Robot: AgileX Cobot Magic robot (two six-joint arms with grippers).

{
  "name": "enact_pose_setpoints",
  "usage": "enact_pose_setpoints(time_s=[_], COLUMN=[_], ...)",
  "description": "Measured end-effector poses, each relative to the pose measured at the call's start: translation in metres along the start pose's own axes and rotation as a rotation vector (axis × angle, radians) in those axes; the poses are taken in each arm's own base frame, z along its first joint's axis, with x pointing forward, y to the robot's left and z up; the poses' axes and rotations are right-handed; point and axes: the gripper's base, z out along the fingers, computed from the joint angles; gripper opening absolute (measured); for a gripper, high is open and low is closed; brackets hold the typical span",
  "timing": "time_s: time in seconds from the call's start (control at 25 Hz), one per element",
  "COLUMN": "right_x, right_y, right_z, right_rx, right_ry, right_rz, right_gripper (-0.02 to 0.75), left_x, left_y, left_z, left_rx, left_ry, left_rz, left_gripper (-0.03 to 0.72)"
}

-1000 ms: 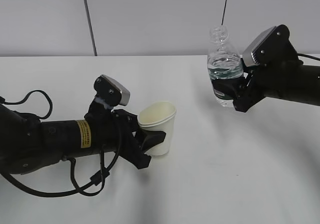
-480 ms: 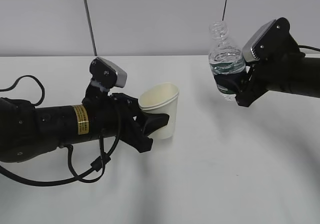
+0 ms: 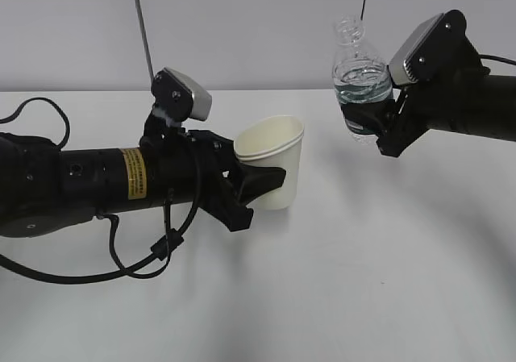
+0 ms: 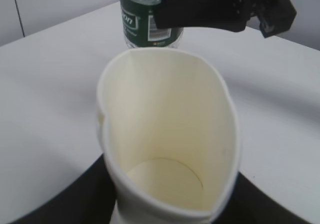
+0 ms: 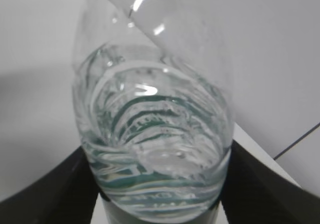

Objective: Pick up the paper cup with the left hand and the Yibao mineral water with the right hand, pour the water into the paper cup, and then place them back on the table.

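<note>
My left gripper (image 3: 262, 185) is shut on the cream-white paper cup (image 3: 272, 164) and holds it above the table, a little tilted. In the left wrist view the cup (image 4: 170, 144) is squeezed oval and looks empty inside. My right gripper (image 3: 372, 128) is shut on the Yibao mineral water bottle (image 3: 360, 76), upright, uncapped, holding water, raised to the right of the cup and higher. In the right wrist view the bottle (image 5: 152, 129) fills the space between the black fingers (image 5: 50, 189). The bottle's green label (image 4: 150, 27) shows just beyond the cup in the left wrist view.
The white table (image 3: 363, 281) spreads under both arms. A grey wall with a dark seam (image 3: 142, 23) stands behind it. A black cable (image 3: 113, 257) loops under my left arm.
My left gripper has lifted the cup and carried it right, toward the bottle. My right gripper has raised the bottle slightly, keeping it upright.
</note>
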Motion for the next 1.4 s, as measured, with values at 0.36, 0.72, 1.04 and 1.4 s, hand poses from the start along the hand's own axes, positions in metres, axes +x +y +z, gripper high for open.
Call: enact_pose_setpoints(time_s=[0.36, 0.72, 1.04, 1.4], right_x=[-0.015, -0.017, -0.018, -0.022], right_y=[-0.011, -0.011, -0.012, -0.014], right_z=[0.003, 0.004, 0.004, 0.005], right_rx=[0.016, 0.001, 0.001, 0.006], right_ry=[-0.050, -0.050, -0.051, -0.062], right_rz=[-0.095, -0.214, -0.286, -0.395], right_gripper=[0.501, 0.501, 0.501, 0.501], left_x=[-0.015, -0.032, -0.035, -0.037], left_y=[0.005, 0.011, 0.010, 0.009], left_z=[0.007, 0.013, 0.014, 0.015], left_rx=[0.008, 0.007, 0.032, 0.046], left_ry=[-0.002, -0.016, -0.008, -0.002], left_rz=[0.057, 0.092, 0.101, 0.122], left_gripper=[0.335, 0.335, 0.335, 0.335])
